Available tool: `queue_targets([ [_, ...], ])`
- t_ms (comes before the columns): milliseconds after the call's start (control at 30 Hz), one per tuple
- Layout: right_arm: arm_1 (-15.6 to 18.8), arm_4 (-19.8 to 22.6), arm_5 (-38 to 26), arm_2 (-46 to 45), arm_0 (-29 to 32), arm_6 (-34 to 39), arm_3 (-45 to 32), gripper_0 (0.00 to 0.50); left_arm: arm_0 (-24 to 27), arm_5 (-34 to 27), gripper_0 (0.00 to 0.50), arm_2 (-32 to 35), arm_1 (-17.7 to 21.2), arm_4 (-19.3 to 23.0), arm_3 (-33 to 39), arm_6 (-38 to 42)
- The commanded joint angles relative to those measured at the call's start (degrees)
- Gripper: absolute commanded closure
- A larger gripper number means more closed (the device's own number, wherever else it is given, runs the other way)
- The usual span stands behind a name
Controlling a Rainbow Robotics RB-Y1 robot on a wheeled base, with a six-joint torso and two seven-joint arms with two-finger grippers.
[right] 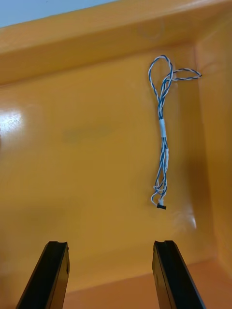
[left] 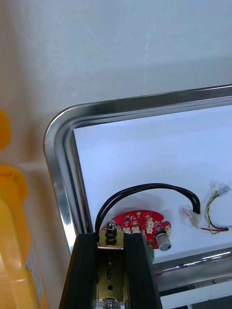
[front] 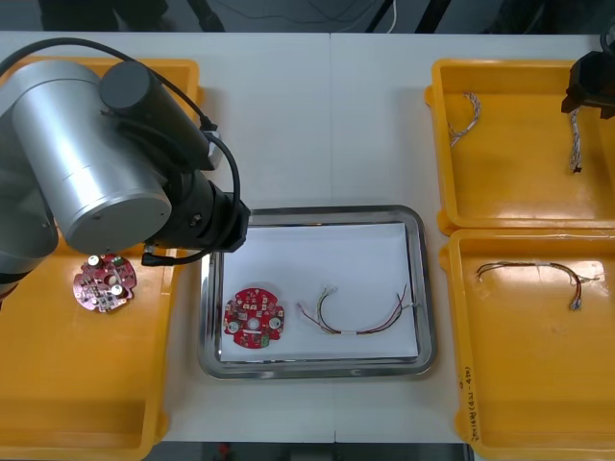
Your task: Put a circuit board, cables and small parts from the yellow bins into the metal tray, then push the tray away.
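My left gripper (left: 111, 236) hovers over the far-left corner of the metal tray (left: 60, 159), shut on a looped black cable (left: 145, 187). Below it in the tray lie a red circuit board (left: 141, 223) and a red and yellow cable (left: 212, 212). The front view has both, circuit board (front: 254, 318) and cable (front: 360, 313), on the white inside of the tray (front: 416, 288), while the left arm (front: 125, 163) covers its gripper. My right gripper (right: 110, 244) stands open above the far right yellow bin (front: 519, 173), with a twisted blue and white cable (right: 162, 130) ahead of its fingers.
A second circuit board (front: 104, 284) lies in the left yellow bin (front: 86, 384). The far right bin holds two twisted cables (front: 465, 115), (front: 575, 144). Another cable (front: 533, 272) lies in the near right bin (front: 538, 384). The right gripper (front: 591, 86) is at the bin's far right edge.
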State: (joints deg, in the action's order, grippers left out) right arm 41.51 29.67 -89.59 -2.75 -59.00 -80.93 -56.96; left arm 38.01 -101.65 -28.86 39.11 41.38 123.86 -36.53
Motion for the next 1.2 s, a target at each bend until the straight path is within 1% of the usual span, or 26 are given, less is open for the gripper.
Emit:
queue_targets([
  [33,1.64,-1.37,1.96,-3.49,-2.96,-3.18,1.68,0.0,3.91,2.07,0.5,-3.84,-2.02,-1.83,-2.83,4.27],
  [300,1.82,-3.83,4.77,-5.77,-2.96,-5.55,5.9,0.0,5.58,5.85,0.5,-9.11,-3.25,-3.68,-7.75,4.97],
  [533,1.82,-4.71,7.67,-5.86,-2.96,-6.26,9.85,0.0,6.02,9.36,0.5,-12.27,-3.34,-4.47,-11.36,4.89],
  [633,1.73,-4.71,10.05,-5.86,-2.96,-6.34,12.58,0.0,6.11,11.12,0.5,-13.94,-3.34,-4.99,-12.94,4.97],
  [800,1.2,-4.36,13.12,-5.86,-2.87,-6.61,15.65,0.0,6.11,12.0,0.5,-14.82,-3.25,-5.43,-13.82,4.97],
  [1200,-1.08,-4.45,15.67,-5.86,-2.79,-6.34,17.32,0.0,6.11,15.16,0.5,-16.14,-2.98,-6.31,-17.42,4.8],
])
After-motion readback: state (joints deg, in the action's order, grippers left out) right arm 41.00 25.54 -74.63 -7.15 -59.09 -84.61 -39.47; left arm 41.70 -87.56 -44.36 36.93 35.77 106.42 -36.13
